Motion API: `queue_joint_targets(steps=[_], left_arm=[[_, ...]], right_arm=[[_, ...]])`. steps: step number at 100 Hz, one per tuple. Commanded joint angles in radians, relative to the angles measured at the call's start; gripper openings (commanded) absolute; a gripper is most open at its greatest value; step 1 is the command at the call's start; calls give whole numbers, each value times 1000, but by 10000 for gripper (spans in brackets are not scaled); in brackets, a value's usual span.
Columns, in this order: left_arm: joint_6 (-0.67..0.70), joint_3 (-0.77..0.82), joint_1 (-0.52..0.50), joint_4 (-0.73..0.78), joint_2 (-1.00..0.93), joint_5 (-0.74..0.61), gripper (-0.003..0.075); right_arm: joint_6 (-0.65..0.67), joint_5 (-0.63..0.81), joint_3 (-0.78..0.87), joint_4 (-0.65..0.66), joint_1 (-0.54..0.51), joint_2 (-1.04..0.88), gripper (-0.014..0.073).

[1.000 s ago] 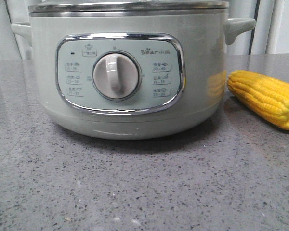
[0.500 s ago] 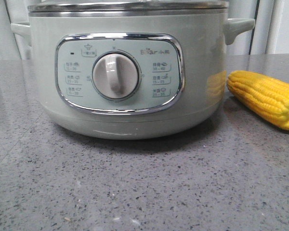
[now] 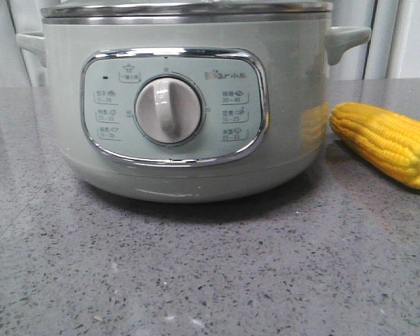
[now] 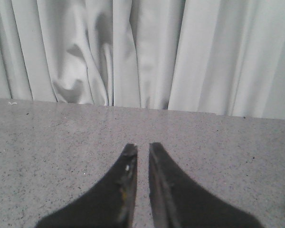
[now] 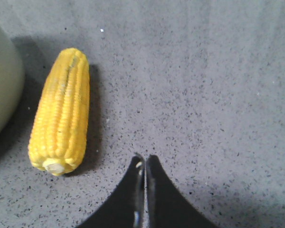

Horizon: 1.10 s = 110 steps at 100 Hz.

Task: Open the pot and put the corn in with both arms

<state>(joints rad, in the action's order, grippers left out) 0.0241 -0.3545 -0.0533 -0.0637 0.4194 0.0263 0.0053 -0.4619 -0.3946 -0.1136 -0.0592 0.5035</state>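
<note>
The pot [image 3: 294, 105] stands on the grey speckled counter and fills the front view, its chrome-framed panel and white dial [image 3: 169, 110] facing me. A metal-rimmed lid [image 3: 189, 8] sits on its steel rim. The corn [image 3: 385, 143] lies on the counter just to the right of the pot. In the right wrist view the corn [image 5: 61, 111] lies beside the pot's wall [image 5: 2, 80]. My right gripper [image 5: 145, 159] is shut and empty, off to the side of the cob's stalk end. My left gripper [image 4: 142, 147] is empty, its fingers almost together with a thin gap, over bare counter.
The pot's side handles [image 3: 346, 38] stick out left and right near the rim. A pale curtain [image 4: 142, 52] hangs behind the counter's far edge in the left wrist view. Neither gripper shows in the front view.
</note>
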Motion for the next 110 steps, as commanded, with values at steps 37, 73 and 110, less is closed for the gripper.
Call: queue_joint_targets(steps=[37, 73, 110], left_arm=[[12, -90, 123, 6, 101, -289, 440], [12, -236, 526, 6, 324, -309, 440], [12, -379, 823, 6, 646, -429, 442]], right_arm=[[3, 92, -37, -8, -5, 81, -64], [3, 92, -37, -8, -5, 81, -64], [3, 92, -37, -8, -5, 81, -64]])
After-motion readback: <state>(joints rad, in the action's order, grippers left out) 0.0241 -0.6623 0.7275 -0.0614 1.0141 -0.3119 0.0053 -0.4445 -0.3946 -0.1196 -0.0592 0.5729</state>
